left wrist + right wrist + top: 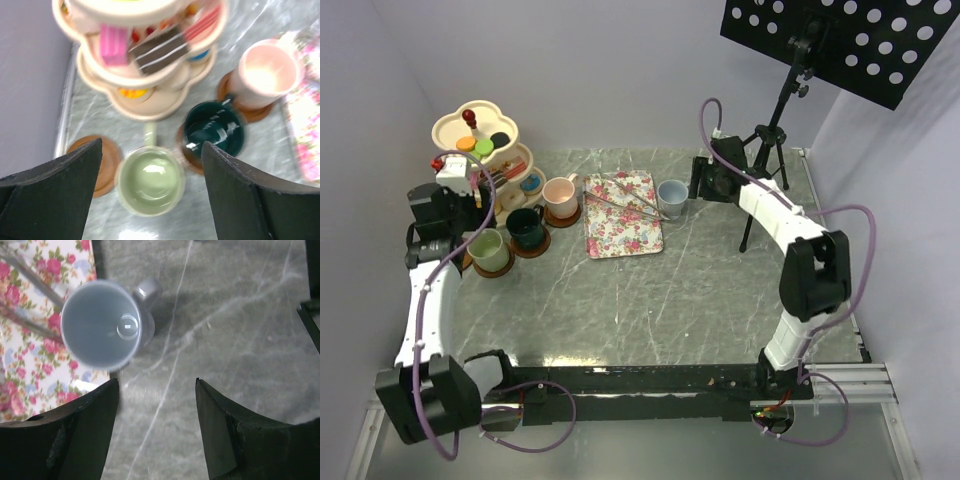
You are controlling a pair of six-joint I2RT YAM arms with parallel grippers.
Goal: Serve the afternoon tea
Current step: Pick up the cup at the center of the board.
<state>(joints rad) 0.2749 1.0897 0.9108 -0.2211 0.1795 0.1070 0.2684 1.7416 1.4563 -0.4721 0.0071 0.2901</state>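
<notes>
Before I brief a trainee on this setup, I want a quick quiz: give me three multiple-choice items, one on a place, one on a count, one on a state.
1. Where does the light blue mug stand? A on a saucer; B on the table beside the floral tray; C on the stand.
2. How many mugs are out? A two; B four; C six.
3. The left gripper is: A shut on nothing; B shut on a saucer; C open.
Answers: 1 B, bare table shows under it, right of the tray. 2 B, the blue one plus pink mug, dark green mug, light green mug. 3 C, its fingers stand wide apart above the light green mug.
</notes>
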